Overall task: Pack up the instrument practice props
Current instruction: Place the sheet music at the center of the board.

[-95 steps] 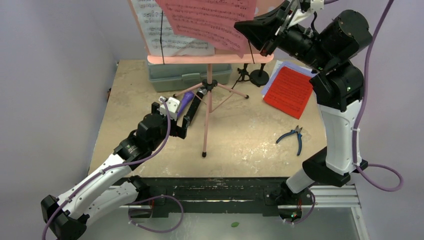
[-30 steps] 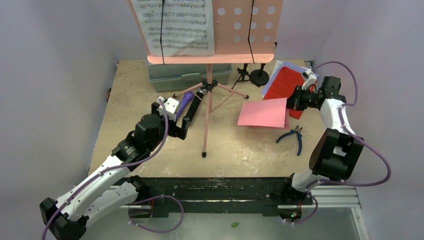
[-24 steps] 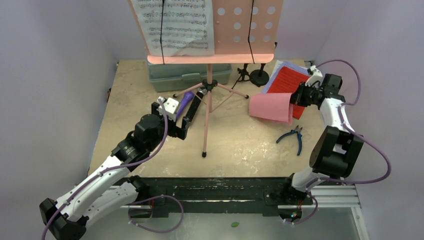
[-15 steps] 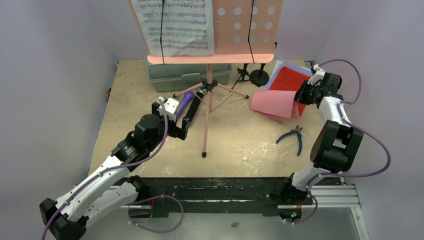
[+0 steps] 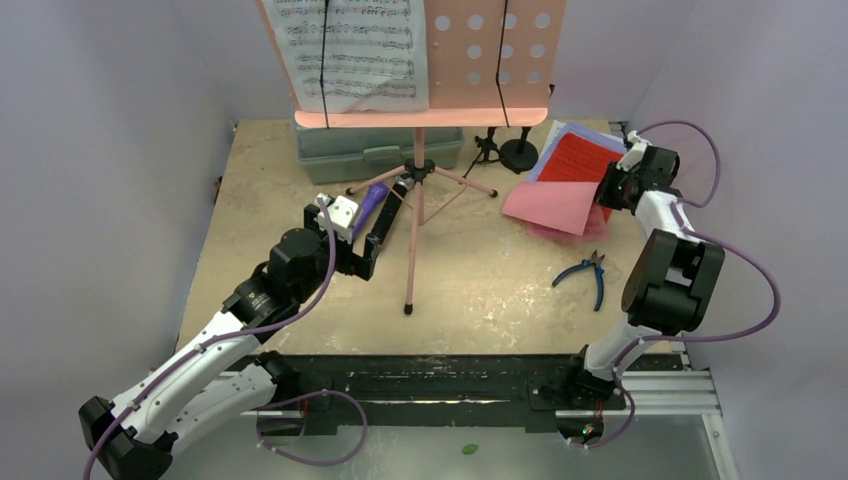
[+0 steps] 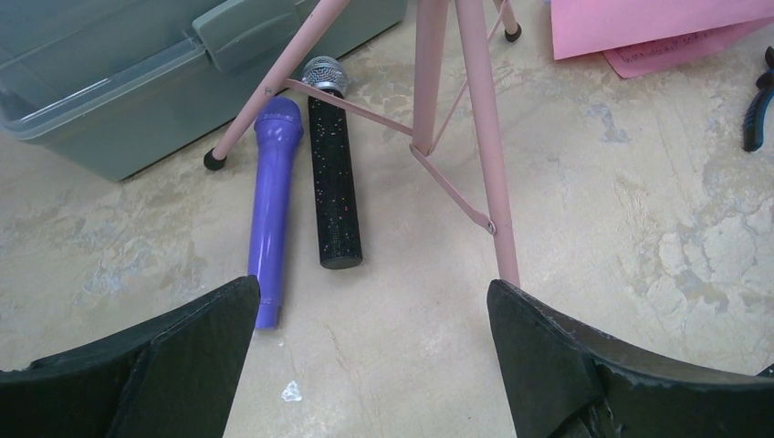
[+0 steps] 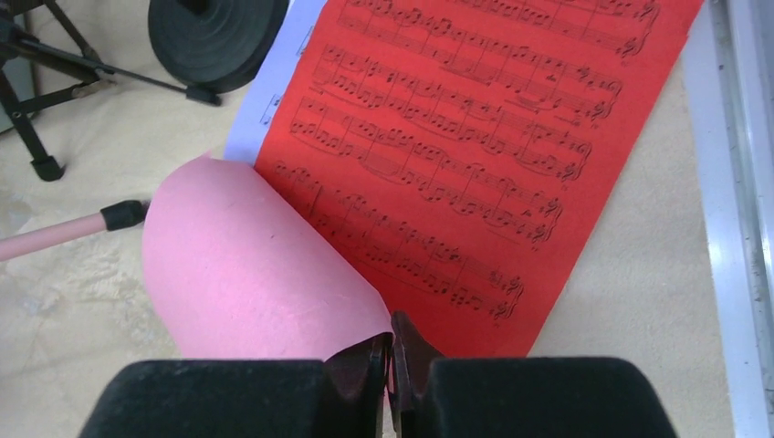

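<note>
The pink tripod (image 5: 415,230) (image 6: 475,137) stands mid-table; its perforated tray (image 5: 500,50) carries a white music sheet (image 5: 350,50). At the back right a pink sheet (image 5: 555,205) (image 7: 246,274) lies curled over the red pages (image 5: 575,160) (image 7: 456,164). My right gripper (image 5: 608,190) (image 7: 392,351) is shut on its corner. The purple microphone (image 6: 274,201) (image 5: 368,205) and the black microphone (image 6: 333,182) lie side by side under the tripod legs. My left gripper (image 5: 365,240) (image 6: 370,292) hangs open just short of them, holding nothing. Black mic mounts (image 5: 518,152) (image 7: 214,36) stand left of the pages.
A grey-green case (image 5: 370,150) (image 6: 109,82) sits behind the tripod against the back wall. Blue-handled pliers (image 5: 590,275) (image 6: 758,109) lie front right of the paper pile. Walls close in the table's left, back and right sides.
The right arm has carried the pink sheet from the stand's tray down to the table and back-right, where it curled over onto the red pages. The left arm has not moved.
</note>
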Robot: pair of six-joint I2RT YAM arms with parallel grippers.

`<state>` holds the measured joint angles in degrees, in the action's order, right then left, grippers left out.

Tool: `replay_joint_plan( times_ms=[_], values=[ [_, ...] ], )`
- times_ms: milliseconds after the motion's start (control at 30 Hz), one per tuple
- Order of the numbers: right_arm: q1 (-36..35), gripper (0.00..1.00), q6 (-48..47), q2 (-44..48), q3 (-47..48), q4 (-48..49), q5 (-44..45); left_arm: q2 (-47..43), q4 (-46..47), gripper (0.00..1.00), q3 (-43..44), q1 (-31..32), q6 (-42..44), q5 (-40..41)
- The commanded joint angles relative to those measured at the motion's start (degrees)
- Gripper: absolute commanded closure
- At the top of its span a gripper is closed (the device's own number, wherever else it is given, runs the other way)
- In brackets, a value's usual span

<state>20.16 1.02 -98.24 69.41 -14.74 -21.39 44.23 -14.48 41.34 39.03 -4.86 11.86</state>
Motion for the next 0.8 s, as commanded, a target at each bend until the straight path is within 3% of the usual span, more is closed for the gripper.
replay_joint_plan(
  times_ms=[0,233,767],
  values=[
    [-0.08,0.92,-0.48,-0.82,2.96,3.64,4.2,-0.57,1.38,0.05,0.49,-0.3,0.03,-0.87],
    [-0.02,0.88,-0.49,-3.84,4.32,6.12,7.52,-0.55,1.3,0.05,0.48,-0.33,-0.02,-0.78],
    [-0.03,0.66,-0.66,-9.24,7.08,7.71,11.94,-0.19,1.37,0.05,0.51,-0.35,0.02,-1.05]
  ],
)
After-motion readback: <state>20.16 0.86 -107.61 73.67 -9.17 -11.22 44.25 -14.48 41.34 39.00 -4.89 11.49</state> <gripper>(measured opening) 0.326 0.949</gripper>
